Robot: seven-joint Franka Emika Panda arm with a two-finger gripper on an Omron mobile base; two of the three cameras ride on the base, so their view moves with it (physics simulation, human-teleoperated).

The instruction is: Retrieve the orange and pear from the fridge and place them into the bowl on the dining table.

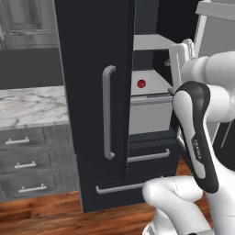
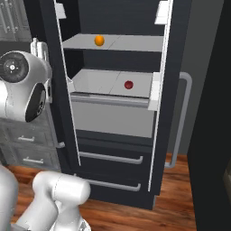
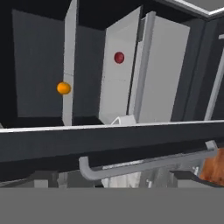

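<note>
One orange (image 2: 99, 40) sits at eleven o'clock of one red ball (image 2: 128, 84) inside the fridge (image 2: 176, 54); pincer state can't be told.

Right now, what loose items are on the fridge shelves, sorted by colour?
Orange: 1, the orange on the upper shelf
Red: 1, a small red round object on the lower shelf
Total: 2
</note>
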